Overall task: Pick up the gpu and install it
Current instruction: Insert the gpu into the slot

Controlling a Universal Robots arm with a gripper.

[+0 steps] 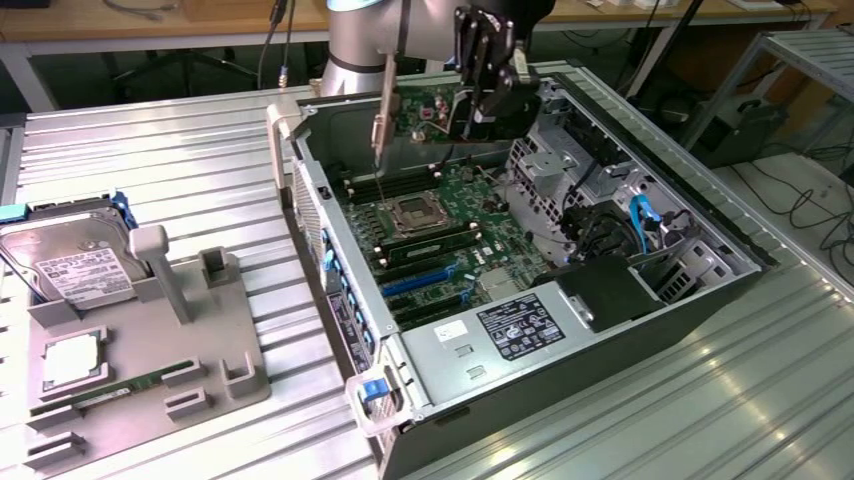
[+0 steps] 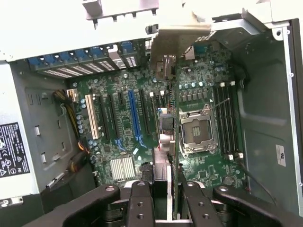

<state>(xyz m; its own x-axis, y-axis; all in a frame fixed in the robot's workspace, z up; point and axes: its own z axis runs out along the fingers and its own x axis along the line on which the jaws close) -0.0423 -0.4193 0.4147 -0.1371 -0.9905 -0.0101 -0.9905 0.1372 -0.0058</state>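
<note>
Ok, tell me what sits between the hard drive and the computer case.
Exterior view: the grey fixture's tall post and a shorter slotted post, then bare ribbed tabletop.

The gpu [image 1: 450, 112] is hanging on edge above the open computer case, its green circuit face showing toward the exterior view's left and a dark round fan sitting on it. Its long silver end bracket [image 1: 384, 105] is pointing straight down at the exterior view's left end of the card, the tip hovering over the motherboard and not touching it. In the wrist view the card [image 2: 166, 142] is appearing edge-on, standing between the black jaws, clear of the blue slot below
</note>
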